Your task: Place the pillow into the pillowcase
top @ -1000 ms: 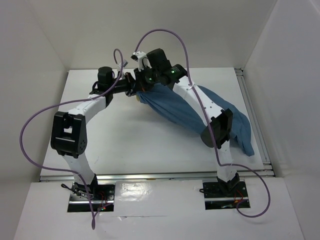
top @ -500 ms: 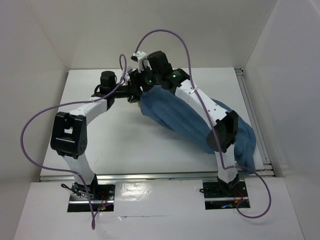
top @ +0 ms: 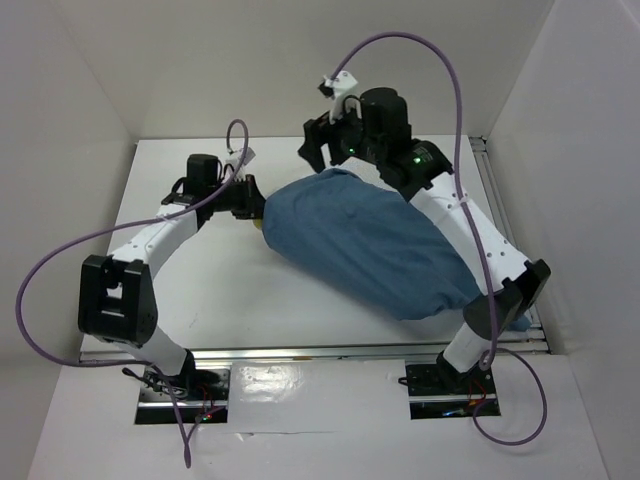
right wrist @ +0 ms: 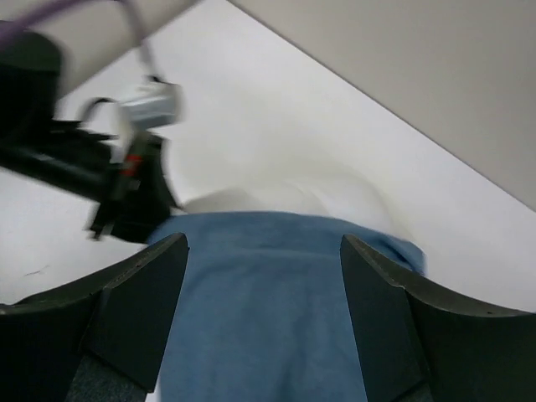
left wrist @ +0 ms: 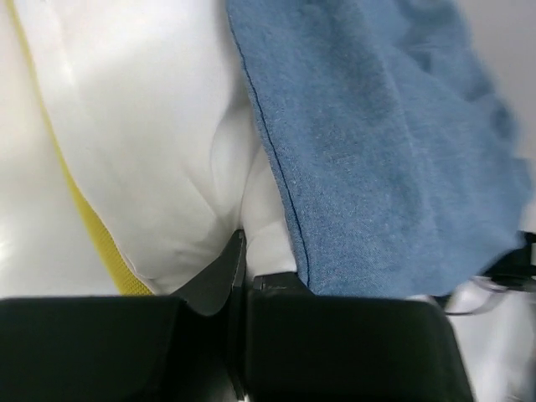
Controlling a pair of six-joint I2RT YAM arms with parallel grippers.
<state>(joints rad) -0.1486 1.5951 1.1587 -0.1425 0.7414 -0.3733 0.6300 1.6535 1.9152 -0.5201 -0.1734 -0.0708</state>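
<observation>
Pillow (left wrist: 159,151) count: one, cream-white with a yellow edge, and nearly all of it sits inside the one pillowcase (top: 370,240). That dusty-blue sack lies puffed and full on the white bench (top: 200,290), running slantwise from the far middle down to the near right corner. At its left end only a small end of the pillow pokes out of the open mouth, and the left wrist view shows the blue hem lying right across the white cloth.

Two arms are in play, with two hands. The left hand (left wrist: 237,251) has reached in low from the left to the mouth of the pillowcase. Its fingers are pinched together on a fold of the pillow's bare end, just beside the blue hem. From above, the same hand (top: 245,200) touches that left end of the bundle.

The right hand (top: 325,150) hangs above the far end of the pillowcase with its jaws spread wide and nothing gripped. Its own camera shows both dark fingers (right wrist: 138,310) standing well apart, with blue cloth below them and a strip of white pillow beyond the hem.

Two purple cables (top: 60,260) are in view, one looping from each arm.
</observation>
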